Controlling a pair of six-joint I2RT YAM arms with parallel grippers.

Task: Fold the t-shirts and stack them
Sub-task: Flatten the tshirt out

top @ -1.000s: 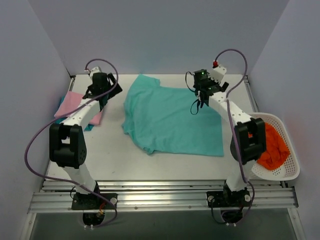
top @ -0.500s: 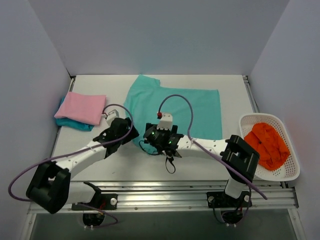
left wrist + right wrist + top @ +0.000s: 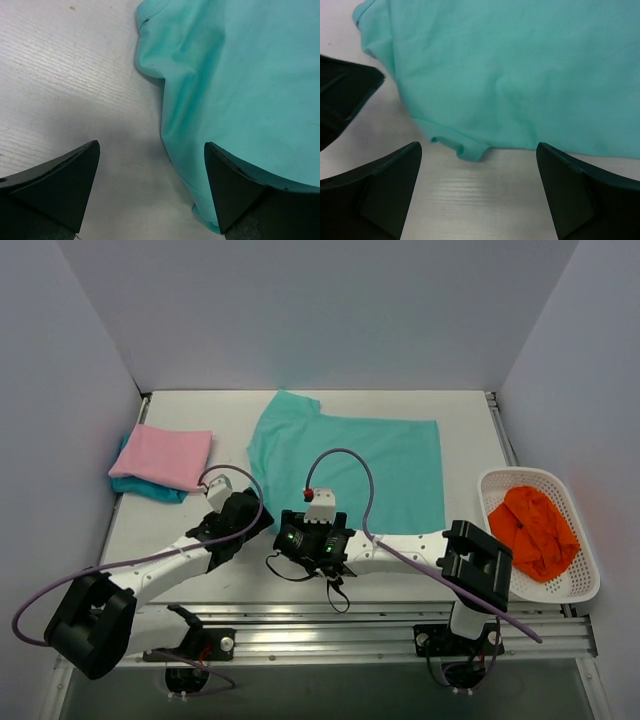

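Note:
The mint-teal t-shirt (image 3: 350, 460) lies spread flat in the middle of the table. Its near left hem corner shows in the left wrist view (image 3: 225, 90) and the right wrist view (image 3: 510, 70). My left gripper (image 3: 260, 518) is open and low at that corner (image 3: 150, 167), with the shirt's edge between its fingers. My right gripper (image 3: 305, 530) is open and empty just near of the rumpled hem corner (image 3: 477, 172). A folded pink t-shirt (image 3: 165, 455) lies on a darker turquoise one (image 3: 150, 490) at the left.
A white mesh basket (image 3: 582, 585) holding an orange cloth (image 3: 535, 530) stands at the right edge. The two gripper heads are close together; the left gripper's finger (image 3: 345, 95) shows in the right wrist view. Walls enclose the table on three sides.
Both arms have swung from the far side of the table to the shirt's near left corner. Over the last half second they shifted slightly toward the near edge.

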